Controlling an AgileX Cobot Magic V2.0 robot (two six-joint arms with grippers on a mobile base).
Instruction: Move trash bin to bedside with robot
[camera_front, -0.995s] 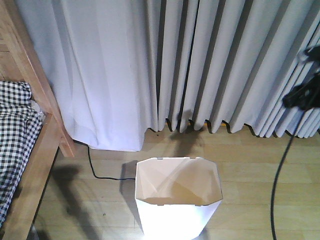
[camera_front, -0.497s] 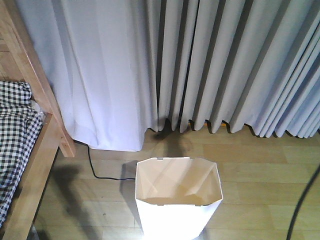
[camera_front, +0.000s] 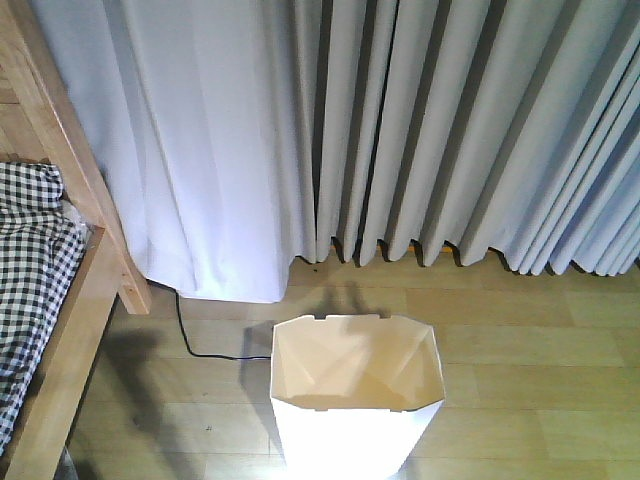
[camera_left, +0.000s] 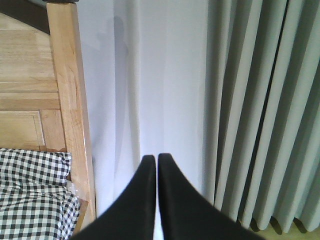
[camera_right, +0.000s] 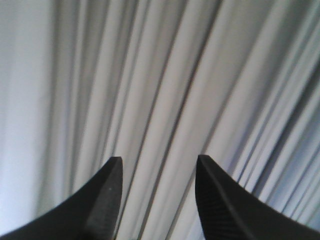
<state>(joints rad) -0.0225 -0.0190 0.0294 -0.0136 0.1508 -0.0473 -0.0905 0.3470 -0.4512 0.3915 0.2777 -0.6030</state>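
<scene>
Front view: trash bin near bedside

Smooth white plastic trash bin, wooden bed frame, cloth curtains

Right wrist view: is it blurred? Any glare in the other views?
Right wrist: curtain smeared and soft, right gripper fingertips fairly sharp. Front view: glare blows out the trash bin front wall. Left wrist: sharp, evenly lit, left gripper crisp.

- We see the trash bin on the floor, before the curtain.
- The bed frame stands left of it, apart.
</scene>
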